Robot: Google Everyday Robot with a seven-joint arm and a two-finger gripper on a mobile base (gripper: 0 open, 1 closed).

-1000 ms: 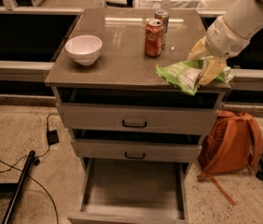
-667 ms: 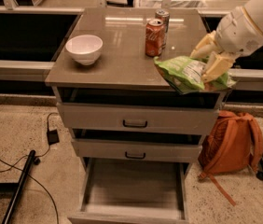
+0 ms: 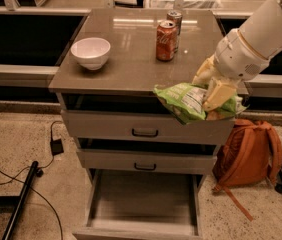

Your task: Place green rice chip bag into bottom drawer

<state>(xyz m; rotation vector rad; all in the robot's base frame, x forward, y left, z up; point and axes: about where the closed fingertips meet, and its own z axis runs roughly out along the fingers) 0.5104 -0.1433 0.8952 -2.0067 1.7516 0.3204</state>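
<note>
The green rice chip bag (image 3: 185,102), crumpled light green with a white label panel, hangs in the air in front of the cabinet's top front edge, at the right. My gripper (image 3: 212,95) is shut on the bag's right end, its yellowish fingers (image 3: 216,93) clamped over it, with the white arm reaching in from the upper right. The bottom drawer (image 3: 143,199) is pulled open below, with a flat grey floor and nothing in it. The bag is above and a little right of the drawer's middle.
On the cabinet top stand a white bowl (image 3: 90,52) at the left and two soda cans (image 3: 166,33) at the back middle. The two upper drawers (image 3: 145,129) stand slightly ajar. An orange backpack (image 3: 247,155) leans at the right. Cables (image 3: 28,171) lie on the floor at the left.
The gripper has lifted the bag off the cabinet top and carried it forward, past the front edge.
</note>
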